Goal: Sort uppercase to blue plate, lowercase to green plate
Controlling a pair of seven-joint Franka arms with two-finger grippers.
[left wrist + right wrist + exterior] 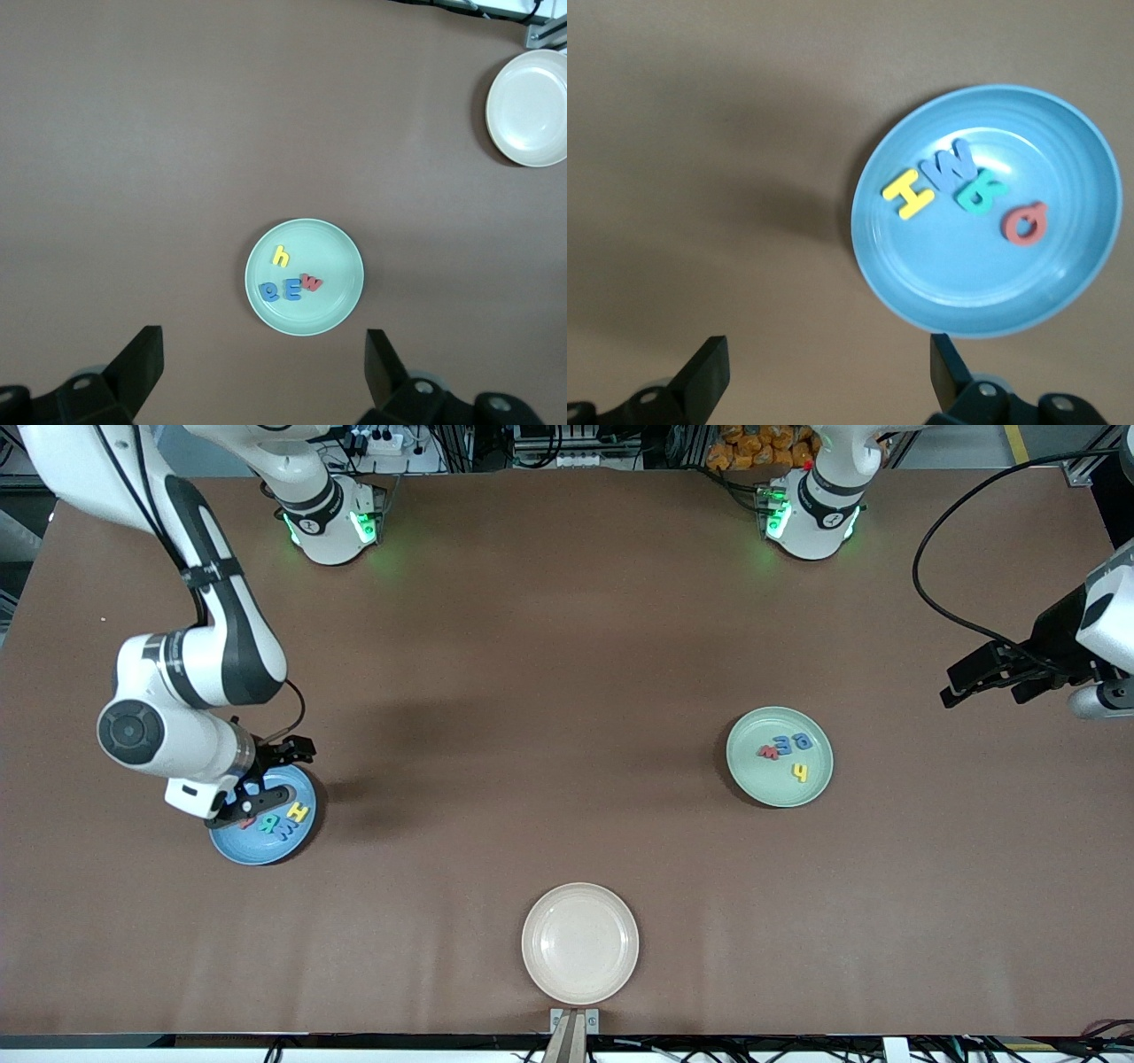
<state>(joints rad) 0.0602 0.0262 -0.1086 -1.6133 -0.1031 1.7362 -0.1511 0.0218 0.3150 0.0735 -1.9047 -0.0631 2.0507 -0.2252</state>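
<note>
In the front view your right gripper [252,802] hangs low over the blue plate [244,849] and covers part of it, so the red Q [247,823] shows only as a sliver beside the fingers. The right wrist view gives you the whole row: yellow H [908,194], blue W [948,166], teal R [981,194] and red Q, lying side by side in the plate's bowl, the W and R touching. That gripper's fingers are spread wide and hold nothing.

Your left gripper [988,680] waits in the air at the left arm's end of the table, at about two o'clock from the green plate [753,779], partly cut off by the picture's edge. Its fingers are spread too, and empty.

In the green plate the letters are tiny from the front; the left wrist view shows them better: yellow h [281,257], blue a [269,291], blue E [291,289] and red w [312,282], the last three in a close row.

The cream plate [580,943] sits bare nearest the front camera, between the two others.
</note>
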